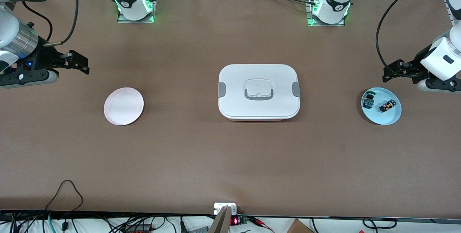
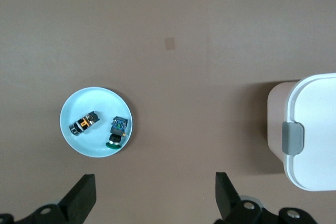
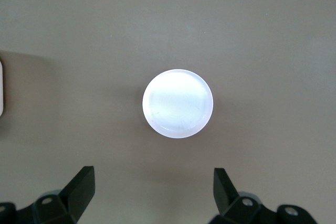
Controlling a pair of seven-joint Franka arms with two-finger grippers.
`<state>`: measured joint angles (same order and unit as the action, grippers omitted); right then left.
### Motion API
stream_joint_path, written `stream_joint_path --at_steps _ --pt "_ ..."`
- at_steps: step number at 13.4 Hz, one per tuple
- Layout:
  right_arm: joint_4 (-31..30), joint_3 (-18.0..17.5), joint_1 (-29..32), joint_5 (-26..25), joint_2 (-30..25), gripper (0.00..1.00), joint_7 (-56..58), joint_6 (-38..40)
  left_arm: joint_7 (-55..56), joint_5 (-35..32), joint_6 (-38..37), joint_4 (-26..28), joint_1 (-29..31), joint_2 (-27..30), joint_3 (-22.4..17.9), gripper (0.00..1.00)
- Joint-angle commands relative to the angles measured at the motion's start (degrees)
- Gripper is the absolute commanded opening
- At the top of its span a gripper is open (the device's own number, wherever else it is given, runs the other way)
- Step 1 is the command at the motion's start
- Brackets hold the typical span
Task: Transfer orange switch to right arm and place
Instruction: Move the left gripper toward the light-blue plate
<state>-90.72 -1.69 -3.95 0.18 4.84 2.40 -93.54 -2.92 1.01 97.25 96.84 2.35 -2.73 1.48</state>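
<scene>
Cables and a small red-lit display sit at the bottom edge of the front view, nearest the camera. Above them, brown surface w/ three things in a row across mid-frame: pink plate toward the right arm's end, white lidded box at center, blue plate toward the left arm's end.

Orange switch lies in the blue plate — tiny, black blocky body w/ orange detail, on its side, pale end visible. Just beside it in the same plate, apart from it, a second small black part w/ green and blue.

Left gripper hovers at the frame's right edge, over bare surface just above the blue plate; fingers spread wide, nothing held. Right gripper hangs at the frame's left edge, over bare surface above the pink plate, also wide and empty; silver cuff and blue light show on its wrist.

Left wrist view gives the better look at the switch: orange band mid-body. It also shows both black fingers well apart and the box's grey latch. Right wrist view shows only the pink plate, bare, centered between its wide-set fingers — and a sliver of the box at frame edge.
</scene>
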Motion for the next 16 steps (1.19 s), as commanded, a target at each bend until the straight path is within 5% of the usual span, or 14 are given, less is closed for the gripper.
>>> stream_joint_path --at_steps 1,5,11,14,16 --pt "0.36 -0.25 0.35 0.70 -0.09 1.00 0.14 0.29 -0.24 0.66 -5.83 -6.12 0.64 -3.33 -0.17 1.00" --pt "0.36 -0.25 0.35 0.70 -0.09 1.00 0.14 0.11 0.11 0.75 -10.15 -11.32 0.64 -7.03 -0.08 1.00" --pt "0.45 -0.25 0.35 0.70 -0.09 1.00 0.14 0.11 -1.03 0.40 -10.68 -10.45 3.71 -10.02 -0.25 1.00" --pt "0.45 -0.25 0.35 0.70 -0.09 1.00 0.14 0.11 -1.12 0.22 -8.76 -5.02 8.36 -10.02 -0.25 1.00" --pt "0.45 -0.25 0.35 0.70 -0.09 1.00 0.14 0.11 -2.87 -4.41 0.17 2.00 10.39 -9.14 -0.17 1.00"
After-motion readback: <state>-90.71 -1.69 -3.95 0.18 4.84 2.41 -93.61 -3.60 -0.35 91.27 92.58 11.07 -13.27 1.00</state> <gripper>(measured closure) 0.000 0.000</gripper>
